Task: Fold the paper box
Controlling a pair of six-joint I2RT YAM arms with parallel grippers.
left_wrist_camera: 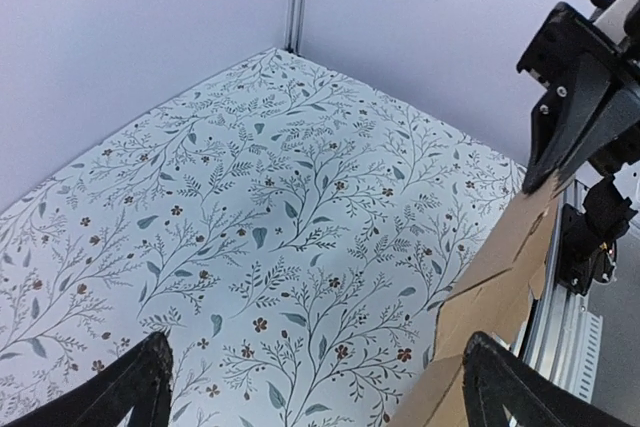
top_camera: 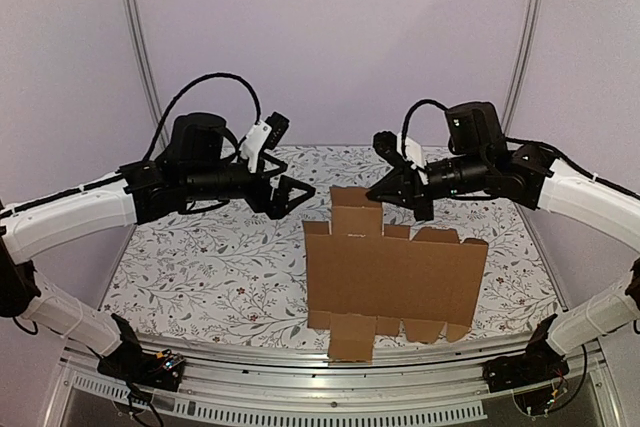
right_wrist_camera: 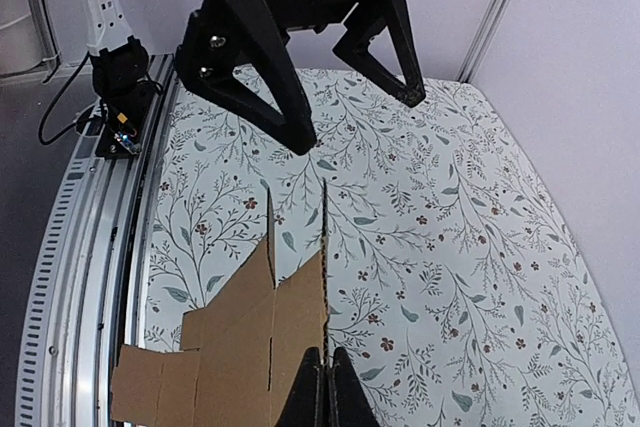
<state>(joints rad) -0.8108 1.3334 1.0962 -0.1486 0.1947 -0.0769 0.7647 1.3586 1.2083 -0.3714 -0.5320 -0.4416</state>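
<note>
While the floral table (top_camera: 200, 267) lies beneath both grippers, the paper box (top_camera: 395, 282) hangs upright below the right gripper (top_camera: 375, 195), whose closed jaws pinch its top flap, probably to expose the creases. The left gripper (top_camera: 295, 197) hovers just beside it, spread wide and touching nothing.

A tablecloth (top_camera: 200, 267) printed with leafy sprigs and small brown flowers lies flat. Plain lilac walls (top_camera: 330, 37) stand behind and beside it, with metal posts (top_camera: 139, 37) at the back corners. A metal rail (top_camera: 260, 379) runs along the near edge.
</note>
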